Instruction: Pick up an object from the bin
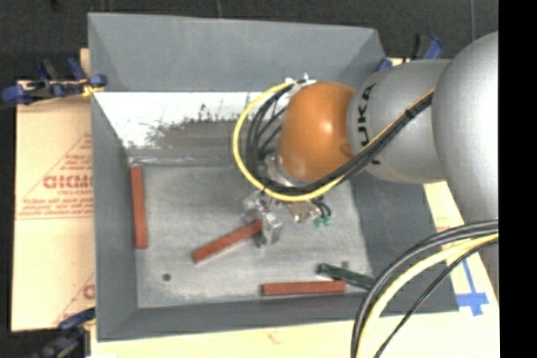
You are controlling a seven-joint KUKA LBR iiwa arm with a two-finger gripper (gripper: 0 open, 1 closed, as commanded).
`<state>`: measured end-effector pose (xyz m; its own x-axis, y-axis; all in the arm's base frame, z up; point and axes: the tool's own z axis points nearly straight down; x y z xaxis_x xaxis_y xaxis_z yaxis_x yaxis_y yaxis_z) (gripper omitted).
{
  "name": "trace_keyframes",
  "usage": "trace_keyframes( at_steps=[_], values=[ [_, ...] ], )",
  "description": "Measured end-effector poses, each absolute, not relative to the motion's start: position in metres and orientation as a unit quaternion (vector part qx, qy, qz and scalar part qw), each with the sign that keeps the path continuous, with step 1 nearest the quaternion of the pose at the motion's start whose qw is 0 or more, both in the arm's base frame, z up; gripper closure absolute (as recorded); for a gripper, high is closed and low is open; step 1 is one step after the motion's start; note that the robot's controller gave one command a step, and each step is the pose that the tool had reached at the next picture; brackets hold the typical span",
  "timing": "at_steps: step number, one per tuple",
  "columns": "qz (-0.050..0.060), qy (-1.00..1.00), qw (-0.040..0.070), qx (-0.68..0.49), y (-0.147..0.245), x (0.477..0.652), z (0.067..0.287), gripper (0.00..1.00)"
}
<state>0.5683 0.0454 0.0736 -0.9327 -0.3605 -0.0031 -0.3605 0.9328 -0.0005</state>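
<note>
My gripper (267, 230) is low in the middle of the bin, its metal fingertips at the right end of a reddish-brown stick (225, 244) that lies slanted on the floor. The fingers stand on either side of that end, close against it. Another reddish-brown stick (302, 288) lies flat along the front wall, to the right and nearer the camera. A small green thing (322, 216) shows just right of the gripper, partly under the arm.
A third reddish-brown stick (138, 206) lies along the left wall. A dark green tool (346, 273) rests at the front right corner. The arm and its orange cover hang over the bin's right half.
</note>
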Motion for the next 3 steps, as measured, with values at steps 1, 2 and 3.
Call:
trace_keyframes(
  at_steps=[1, 2, 3],
  values=[
    [0.0, 0.983, 0.002, -0.183, 0.045, 0.568, 0.074, 1.0],
    [0.0, 0.983, -0.002, -0.181, 0.044, 0.561, 0.123, 1.0],
    [-0.001, 0.878, 0.003, -0.479, -0.027, 0.607, 0.226, 1.0]
  ],
)
